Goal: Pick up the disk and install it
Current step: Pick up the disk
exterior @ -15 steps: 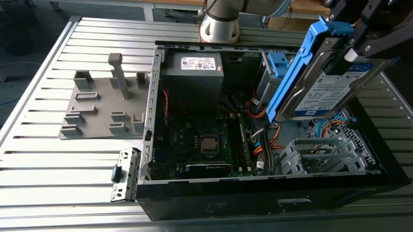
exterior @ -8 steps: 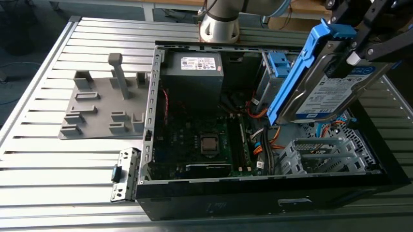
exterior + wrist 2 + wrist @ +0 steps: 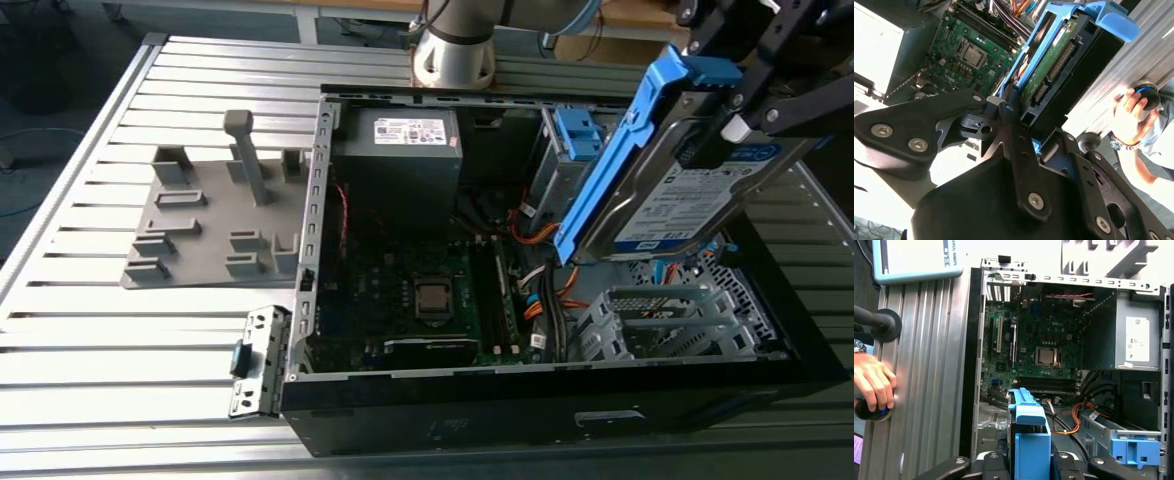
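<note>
One disk (image 3: pixel 674 205) hangs tilted, clamped in the claw (image 3: pixel 731 125).

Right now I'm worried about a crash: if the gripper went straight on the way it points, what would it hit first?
Likely the cables inside the case, just beyond the disk the gripper holds; depth is unclear.

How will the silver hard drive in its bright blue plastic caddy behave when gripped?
The silver hard drive is probably stiff and heavy for its size: metal body. Its blue plastic caddy looks smooth, so it might slip in the black gripper, which holds it tilted above the open computer case.
</note>
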### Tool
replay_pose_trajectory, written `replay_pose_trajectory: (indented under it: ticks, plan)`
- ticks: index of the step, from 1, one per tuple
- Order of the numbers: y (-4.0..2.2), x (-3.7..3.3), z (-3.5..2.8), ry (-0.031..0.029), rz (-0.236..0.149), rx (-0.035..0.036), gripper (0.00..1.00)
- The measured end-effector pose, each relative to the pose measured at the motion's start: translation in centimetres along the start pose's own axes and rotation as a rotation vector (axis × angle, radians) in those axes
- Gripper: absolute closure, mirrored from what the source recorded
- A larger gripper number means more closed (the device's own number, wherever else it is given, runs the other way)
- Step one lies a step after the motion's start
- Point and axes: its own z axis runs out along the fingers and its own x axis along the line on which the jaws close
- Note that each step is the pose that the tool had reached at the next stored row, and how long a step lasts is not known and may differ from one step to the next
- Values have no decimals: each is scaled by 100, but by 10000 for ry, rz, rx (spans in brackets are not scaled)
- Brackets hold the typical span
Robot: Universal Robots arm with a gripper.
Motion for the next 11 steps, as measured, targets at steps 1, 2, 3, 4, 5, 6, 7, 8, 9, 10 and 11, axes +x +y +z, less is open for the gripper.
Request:
replay_pose_trajectory:
  ticks: [1,2,3,4,5,6,7,8,9,10,11]
  plan:
    - [0,3,2,2,0,0,64]
    - [0,6,3,4,1,0,64]
    - [0,10,4,7,1,0,64]
    - [-1,13,5,10,0,0,64]
    - [-1,14,6,12,1,-1,64]
    - [-1,14,6,12,1,-1,64]
    - [-1,14,6,13,1,-1,64]
    - [-1,15,7,12,1,-1,64]
    - [-1,15,7,12,1,-1,64]
    - [-1,15,7,12,1,-1,64]
    - [-1,15,7,12,0,-1,64]
